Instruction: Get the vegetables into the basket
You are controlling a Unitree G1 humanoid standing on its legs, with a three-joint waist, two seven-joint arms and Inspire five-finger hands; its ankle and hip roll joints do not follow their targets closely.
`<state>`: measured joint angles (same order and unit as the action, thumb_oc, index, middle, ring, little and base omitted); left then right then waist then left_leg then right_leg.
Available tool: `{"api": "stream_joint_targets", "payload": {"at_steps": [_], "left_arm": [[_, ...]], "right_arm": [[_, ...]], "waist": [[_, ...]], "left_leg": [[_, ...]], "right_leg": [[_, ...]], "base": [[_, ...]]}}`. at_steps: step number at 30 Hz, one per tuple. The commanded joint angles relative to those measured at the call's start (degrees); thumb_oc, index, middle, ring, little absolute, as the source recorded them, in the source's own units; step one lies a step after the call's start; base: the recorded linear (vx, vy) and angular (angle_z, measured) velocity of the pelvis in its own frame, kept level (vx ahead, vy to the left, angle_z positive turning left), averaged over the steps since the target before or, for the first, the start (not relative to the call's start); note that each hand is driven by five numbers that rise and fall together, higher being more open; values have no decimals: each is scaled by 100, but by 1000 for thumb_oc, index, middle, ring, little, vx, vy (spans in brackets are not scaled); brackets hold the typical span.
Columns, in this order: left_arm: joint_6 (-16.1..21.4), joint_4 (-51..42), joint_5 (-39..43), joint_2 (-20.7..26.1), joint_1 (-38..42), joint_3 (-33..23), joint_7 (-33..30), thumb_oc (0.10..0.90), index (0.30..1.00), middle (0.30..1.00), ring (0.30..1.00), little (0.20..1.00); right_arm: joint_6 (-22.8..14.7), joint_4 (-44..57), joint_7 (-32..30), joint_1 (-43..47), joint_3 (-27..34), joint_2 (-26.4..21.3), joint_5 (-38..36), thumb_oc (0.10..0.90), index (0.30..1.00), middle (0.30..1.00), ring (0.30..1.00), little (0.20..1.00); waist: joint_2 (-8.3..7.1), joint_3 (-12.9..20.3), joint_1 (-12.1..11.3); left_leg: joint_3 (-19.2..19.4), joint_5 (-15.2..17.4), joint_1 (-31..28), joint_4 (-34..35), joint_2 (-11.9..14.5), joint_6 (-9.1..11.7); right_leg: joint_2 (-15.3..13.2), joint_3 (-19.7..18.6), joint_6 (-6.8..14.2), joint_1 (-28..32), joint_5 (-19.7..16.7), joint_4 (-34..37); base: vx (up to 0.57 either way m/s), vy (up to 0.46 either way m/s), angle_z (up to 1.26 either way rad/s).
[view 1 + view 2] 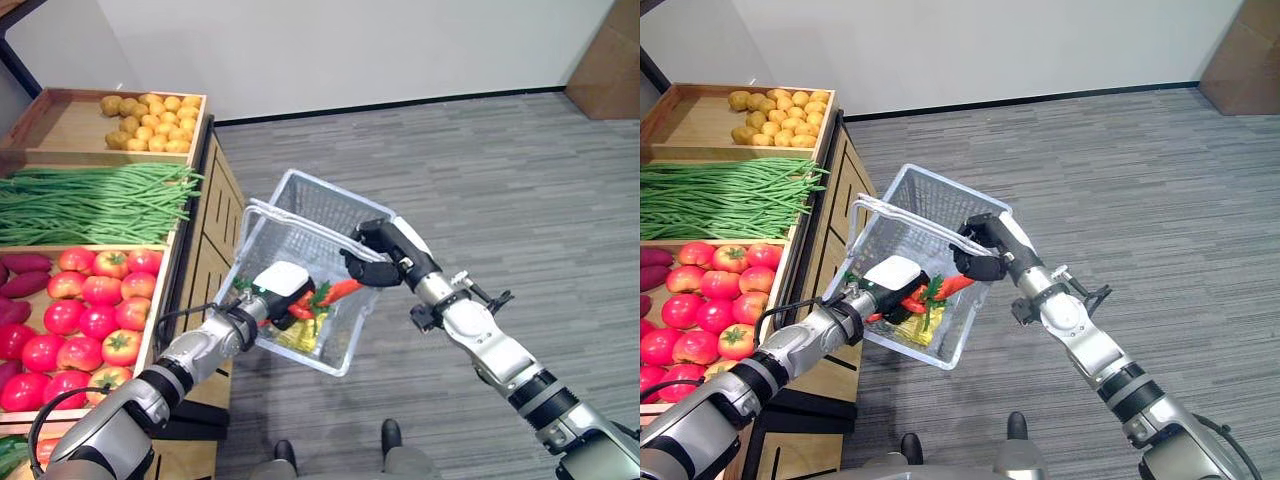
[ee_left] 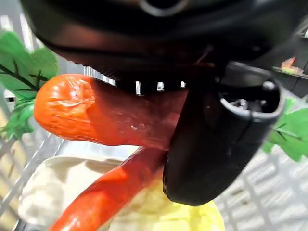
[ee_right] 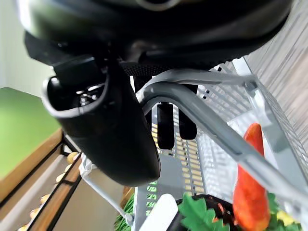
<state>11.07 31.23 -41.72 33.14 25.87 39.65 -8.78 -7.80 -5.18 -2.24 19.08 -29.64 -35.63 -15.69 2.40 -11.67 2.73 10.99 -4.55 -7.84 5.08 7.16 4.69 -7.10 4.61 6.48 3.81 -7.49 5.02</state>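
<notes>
Left eye: my right hand (image 1: 380, 255) is curled round the basket (image 1: 300, 205) handle, holding it up over the floor just right of the produce stand (image 1: 205, 250). Left hand (image 1: 280, 290) is down inside the basket w/ a carrot (image 1: 340, 291), long axis running from the hand out toward the right wall, tip to the right, leaves at the hand end. Yellow veg (image 1: 300, 335) lies on the basket floor below. Left hand is plainly the nearer one; right is busy w/ the handle.

Right eye: same layout. Tomatoes (image 1: 710, 310), beans (image 1: 725, 195), potatoes (image 1: 765, 115) sit in the stand's trays, left of the basket.

Left wrist: this is what the eye views can't give me: thumb (image 2: 221, 139) pressed onto the carrot, so it's pinched, not dropped yet. A second orange piece crosses under it, yellow veg beneath both. I judge the hand is tilted mostly sideways, the other veg right under the carrot.

Right wrist: thumb (image 3: 110, 130) and fingers wrapped round the grey handle (image 3: 202, 113), grip looks firm. Carrot tip pokes up by the wall.
</notes>
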Motion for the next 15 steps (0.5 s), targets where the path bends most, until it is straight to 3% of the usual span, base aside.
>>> {"api": "stream_joint_targets", "payload": {"at_steps": [1,7,15], "left_arm": [[-182,564,-289,26,664,-246,-507,900,1000,1000,1000,1000],[-285,459,-464,-30,565,-398,-568,900,1000,1000,1000,1000],[0,-515,-335,-93,624,-249,-497,900,1000,1000,1000,1000]], "right_arm": [[-1165,1205,-131,696,585,271,-841,400,300,300,300,300],[-1093,1086,-198,655,623,262,-618,400,300,300,300,300],[-907,432,-354,494,729,335,-229,400,300,300,300,300]], "waist": [[-256,321,29],[-277,341,-9],[-297,386,-21]], "left_leg": [[185,540,-184,-8,138,273],[165,538,-175,-8,143,266],[105,547,-157,-8,132,247]], "right_leg": [[-286,543,378,483,673,-2],[-276,577,364,485,676,-2],[-289,607,361,497,695,-2]], "base": [[0,0,0],[0,0,0],[0,0,0]]}}
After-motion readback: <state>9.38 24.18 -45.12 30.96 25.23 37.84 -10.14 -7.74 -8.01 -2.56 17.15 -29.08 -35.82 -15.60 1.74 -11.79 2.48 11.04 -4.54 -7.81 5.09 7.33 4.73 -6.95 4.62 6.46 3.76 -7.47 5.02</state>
